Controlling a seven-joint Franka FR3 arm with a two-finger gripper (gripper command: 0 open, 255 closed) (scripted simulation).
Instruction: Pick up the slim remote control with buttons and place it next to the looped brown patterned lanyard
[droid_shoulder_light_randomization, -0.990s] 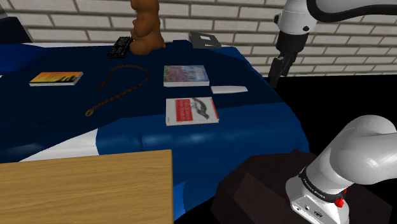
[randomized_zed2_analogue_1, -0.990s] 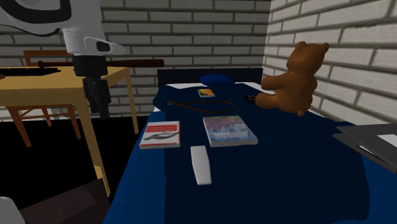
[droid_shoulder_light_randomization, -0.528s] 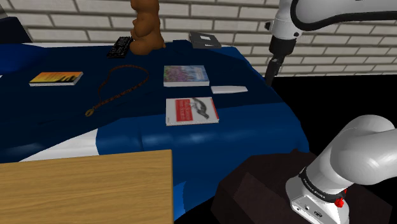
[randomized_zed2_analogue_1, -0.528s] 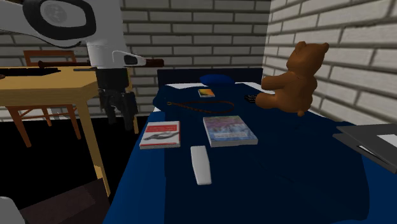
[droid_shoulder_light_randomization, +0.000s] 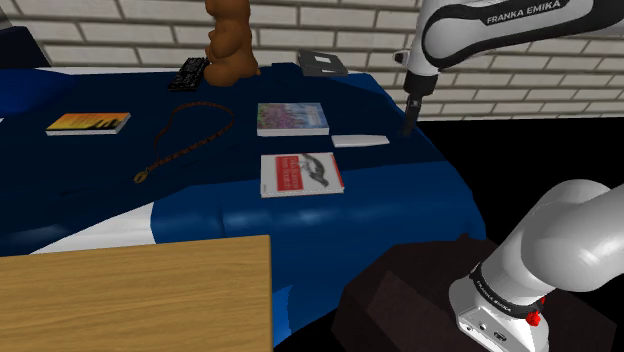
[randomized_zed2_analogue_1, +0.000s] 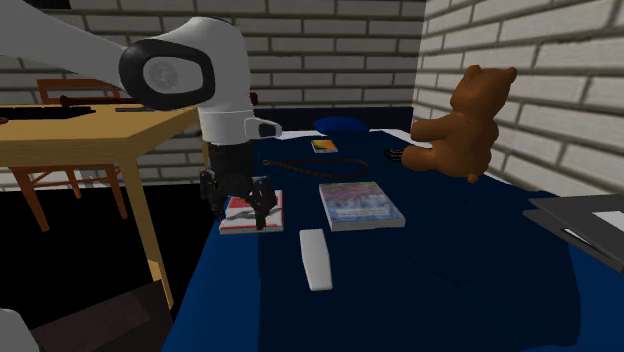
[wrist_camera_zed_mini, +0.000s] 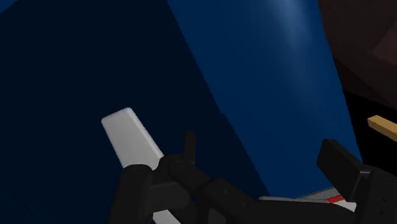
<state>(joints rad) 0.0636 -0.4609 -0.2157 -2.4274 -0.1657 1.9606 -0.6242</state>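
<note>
While our tool (droid_shoulder_light_randomization: 406, 128) hovers empty, jaws spread, at the edge of the bed (droid_shoulder_light_randomization: 100, 190), we must align it across the slim white remote (droid_shoulder_light_randomization: 360, 140).

a red-and-white book (droid_shoulder_light_randomization: 301, 174), a purple book (droid_shoulder_light_randomization: 292, 118) and an orange book (droid_shoulder_light_randomization: 88, 123) lie flat on the blue bed (droid_shoulder_light_randomization: 400, 205), a brown teddy bear (droid_shoulder_light_randomization: 230, 45) behind them.
</note>
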